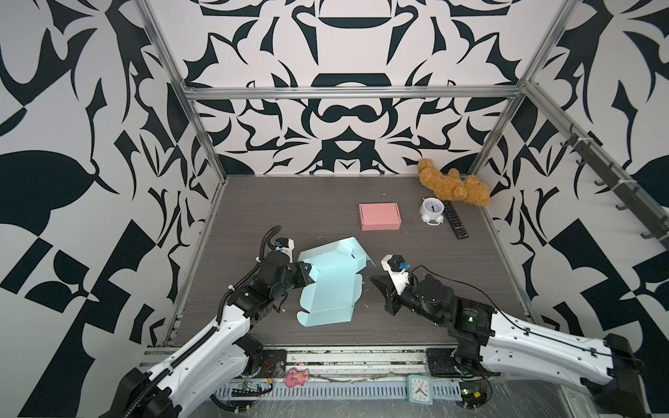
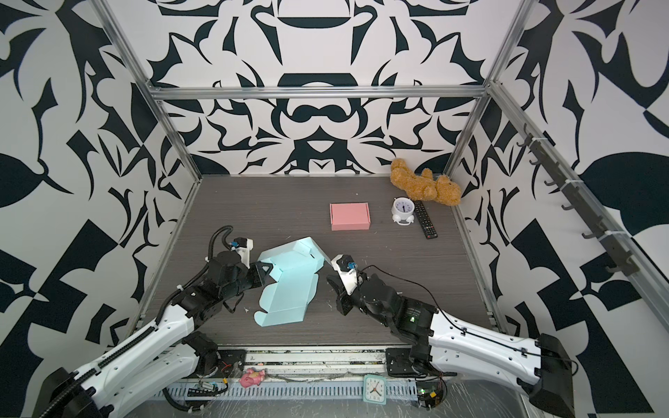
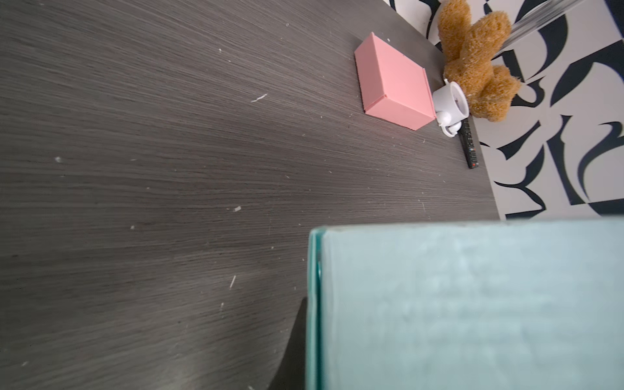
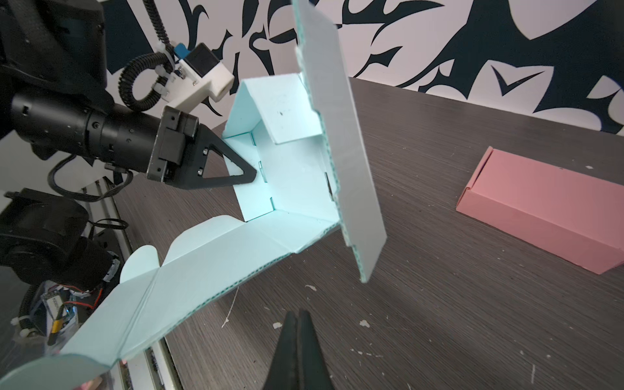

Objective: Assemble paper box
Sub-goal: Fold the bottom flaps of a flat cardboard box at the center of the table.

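A light blue paper box (image 1: 333, 286) (image 2: 289, 289), partly folded, lies open on the dark table in both top views. Its far end stands up as walls, and the flat lid panel stretches toward the front edge. My left gripper (image 1: 306, 273) (image 4: 248, 175) is shut on the box's left side wall. In the left wrist view one dark finger (image 3: 293, 354) lies against the blue cardboard (image 3: 472, 304). My right gripper (image 1: 374, 278) (image 4: 297, 317) is shut and holds nothing. It hovers just right of the box, near a raised flap (image 4: 341, 141).
A closed pink box (image 1: 380, 216) (image 3: 393, 82) sits behind the blue one. A white alarm clock (image 1: 432, 210), a remote (image 1: 455, 219) and a brown teddy bear (image 1: 454, 184) crowd the back right corner. A pink toy (image 1: 296, 377) and a green clock (image 1: 420, 389) lie on the front rail.
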You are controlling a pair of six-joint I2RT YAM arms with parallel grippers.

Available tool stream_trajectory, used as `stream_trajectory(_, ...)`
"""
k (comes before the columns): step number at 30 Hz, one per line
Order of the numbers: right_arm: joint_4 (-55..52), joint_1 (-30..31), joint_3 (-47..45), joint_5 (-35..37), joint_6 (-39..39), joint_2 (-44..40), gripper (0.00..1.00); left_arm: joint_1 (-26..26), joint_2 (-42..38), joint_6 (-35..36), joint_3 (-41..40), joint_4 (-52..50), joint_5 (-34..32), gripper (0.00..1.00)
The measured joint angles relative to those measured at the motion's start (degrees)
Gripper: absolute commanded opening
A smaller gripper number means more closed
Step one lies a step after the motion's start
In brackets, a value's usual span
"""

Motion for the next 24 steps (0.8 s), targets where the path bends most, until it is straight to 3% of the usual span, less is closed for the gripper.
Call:
stream_trajectory(12, 10.12, 0.00, -1.46, -0.48, 3.61, 1.31, 0.00, 0.00, -1.22, -1.42, 0.00, 0.87, 4.42, 0.05)
stream_trajectory(24, 12.07, 0.00, -1.46, 0.52, 4.04, 1.77, 0.00, 0.00, -1.11, -1.55, -0.04, 1.70, 6.03, 0.04)
